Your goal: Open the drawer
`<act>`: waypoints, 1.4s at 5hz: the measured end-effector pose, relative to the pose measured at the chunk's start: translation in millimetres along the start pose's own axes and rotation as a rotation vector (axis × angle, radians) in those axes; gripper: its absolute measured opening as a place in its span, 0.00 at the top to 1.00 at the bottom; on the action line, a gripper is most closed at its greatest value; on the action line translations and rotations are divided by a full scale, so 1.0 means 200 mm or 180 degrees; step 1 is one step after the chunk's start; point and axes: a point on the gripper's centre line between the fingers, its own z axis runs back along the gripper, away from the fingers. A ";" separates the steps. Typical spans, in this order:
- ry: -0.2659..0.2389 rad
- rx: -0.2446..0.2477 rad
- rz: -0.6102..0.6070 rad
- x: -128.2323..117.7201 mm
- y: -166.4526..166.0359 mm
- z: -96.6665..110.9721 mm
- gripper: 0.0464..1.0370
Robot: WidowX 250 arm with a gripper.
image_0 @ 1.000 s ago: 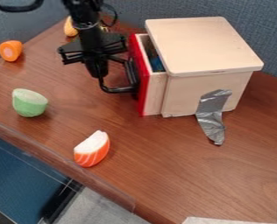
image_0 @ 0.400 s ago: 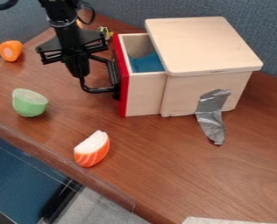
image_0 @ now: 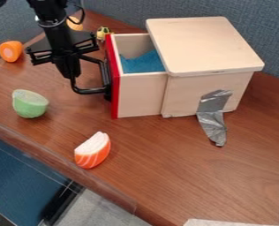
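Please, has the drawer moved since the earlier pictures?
Yes, the drawer has slid further out of its wooden box, toward the picture's left side.

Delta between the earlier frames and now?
The red-fronted wooden drawer has slid further out of the pale wooden box, toward the view's left, showing more of the blue item inside. The black gripper moved left with it, staying at the black handle. Box, green toy piece, orange-and-white toy wedge and silver tape stayed put.
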 end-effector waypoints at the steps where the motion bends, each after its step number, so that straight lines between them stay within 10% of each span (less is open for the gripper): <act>1: -0.0010 0.0023 0.0021 0.00 0.04 0.01 0.96; 5: -0.0007 0.0043 0.0082 -0.01 0.10 0.04 0.93; 7: -0.0005 0.0120 0.0268 0.02 0.14 0.10 0.43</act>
